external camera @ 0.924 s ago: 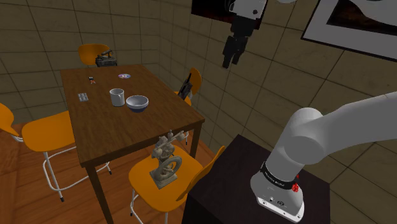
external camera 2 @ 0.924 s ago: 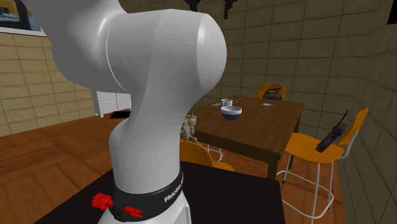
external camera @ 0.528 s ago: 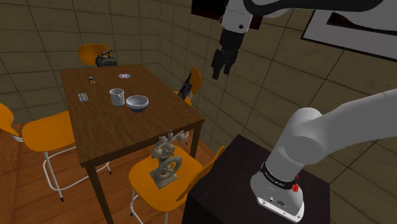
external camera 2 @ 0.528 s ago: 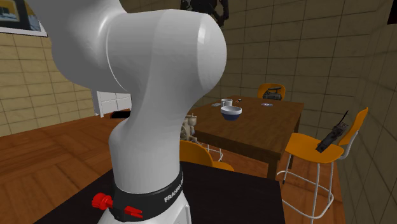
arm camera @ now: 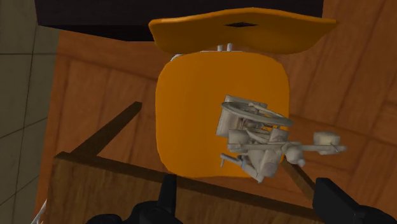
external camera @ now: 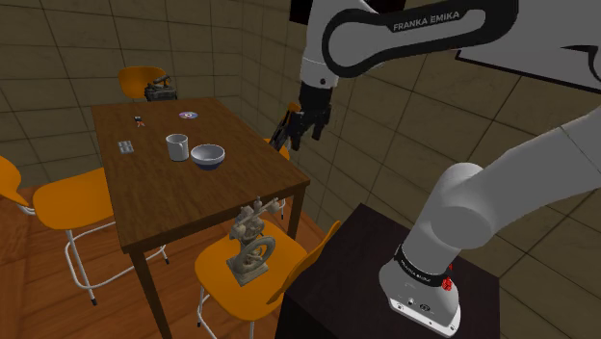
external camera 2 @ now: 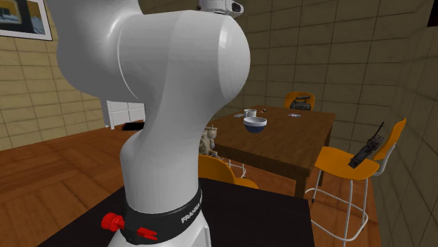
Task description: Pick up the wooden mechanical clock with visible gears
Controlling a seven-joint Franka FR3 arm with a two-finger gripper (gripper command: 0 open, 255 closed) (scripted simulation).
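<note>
Gripper: you have the black gripper [external camera: 299, 140] hanging in the air off the table's near right corner in the shoulder view. It is high above the floor and well apart from the clock.
Fingers: in the wrist view the two fingers [arm camera: 168, 191] stand wide apart with nothing between them that they touch.
Clock: the clock [external camera: 252, 241] is a pale grey-tan frame with open gear wheels. It stands upright on its base on the seat of an orange chair.
Clock from the hand: the wrist camera looks down on the clock from above. The clock is well below the fingers and lies closer to the right one.
Chair under the clock: this orange chair [external camera: 217, 279] sits between the table's near edge and the stand, and its back is towards the stand.
Table: the brown wooden table [external camera: 193, 193] is just beside that chair, and its edge overlaps the seat in the wrist view.
On the table: you can see a white mug [external camera: 177, 146] just beside a bowl [external camera: 207, 155]. A small disc [external camera: 187, 115] lies farther back.
Other chairs: one side chair [external camera 2: 344, 161] carries a black handset [external camera 2: 366, 151] that leans on its back.
Stand: the dark box [external camera: 337, 279] carries the white arm [external camera: 482, 207].
</note>
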